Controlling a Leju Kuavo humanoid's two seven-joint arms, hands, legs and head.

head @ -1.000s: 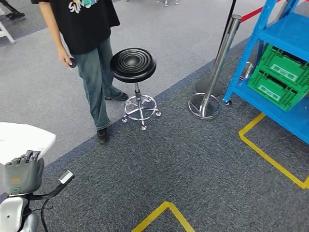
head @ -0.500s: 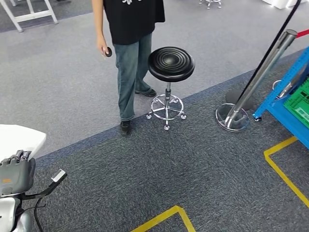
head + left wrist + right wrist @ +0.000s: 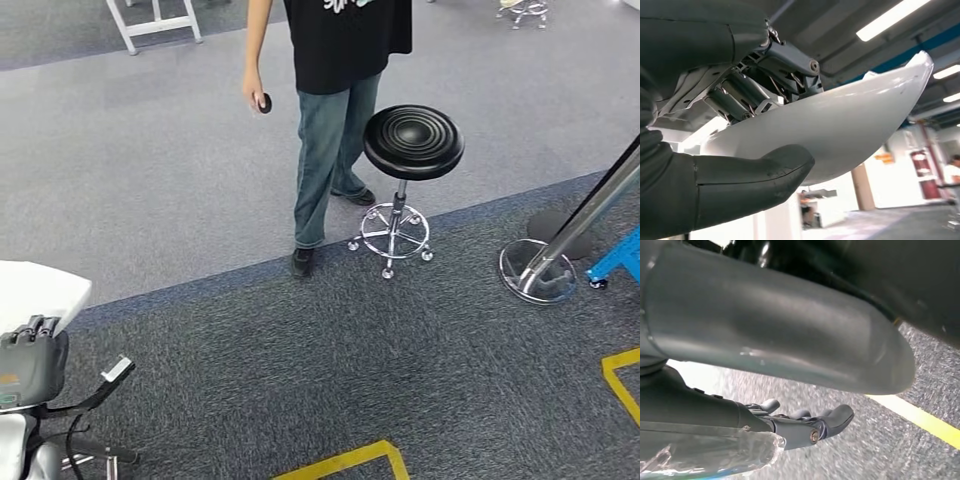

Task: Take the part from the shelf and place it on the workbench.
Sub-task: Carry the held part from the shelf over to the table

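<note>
The part [image 3: 36, 289] is a white curved panel at the lower left of the head view. My left hand [image 3: 30, 364] holds it by its near edge, grey back facing up. In the left wrist view the white part [image 3: 836, 127] lies clamped between the thick thumb [image 3: 753, 175] and the dark fingers above it. A blue foot of the shelf [image 3: 620, 259] shows at the right edge. My right hand [image 3: 806, 425] hangs over the dark carpet with its fingers stretched out and nothing in them.
A person in a black shirt and jeans [image 3: 340, 100] stands ahead with a small dark object [image 3: 265, 102] in one hand. Beside them is a black stool [image 3: 413, 142]. A chrome barrier post [image 3: 540, 270] leans at the right. Yellow tape [image 3: 343, 461] marks the carpet.
The camera has swung left, so the stool, person and post slid right and the green crates left the picture. My left hand still holds the white part.
</note>
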